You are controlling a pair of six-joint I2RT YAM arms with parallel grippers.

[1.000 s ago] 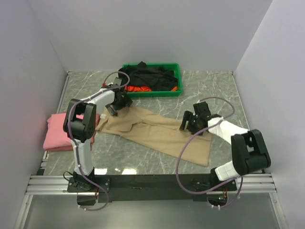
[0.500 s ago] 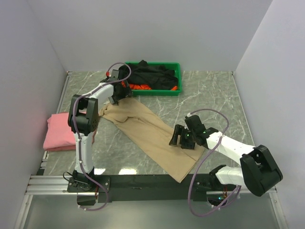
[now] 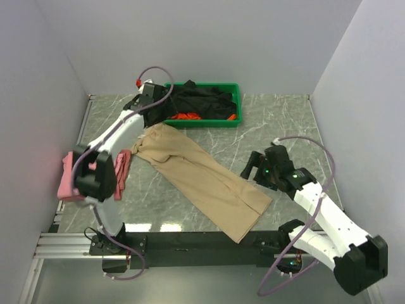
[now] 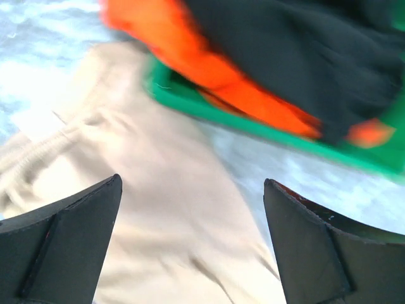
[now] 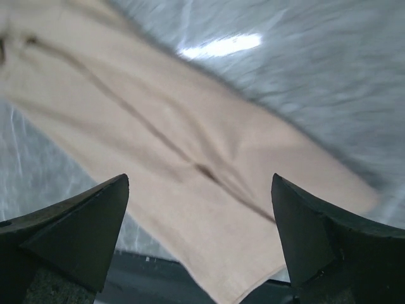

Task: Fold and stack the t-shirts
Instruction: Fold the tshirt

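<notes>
Both grippers were empty, jaws spread wide: left gripper (image 4: pixel 191 183) above the far end of the beige pair of trousers (image 3: pixel 202 177) by the green tray (image 3: pixel 235 95), right gripper (image 5: pixel 200 180) near its near end. My guess is that left it stretched out for folding. It lay as a long, mostly flat diagonal strip on the table (image 3: pixel 285 126), lightly creased.

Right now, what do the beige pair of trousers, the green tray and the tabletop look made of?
Beige pair of trousers: soft matte knit fabric, likely cotton; it lies limp with creases and a ribbed waistband. Green tray: rigid moulded plastic, judging by its even colour and straight rim. Tabletop: grey veined marble look, glossy with light reflections; could be a printed laminate.
</notes>
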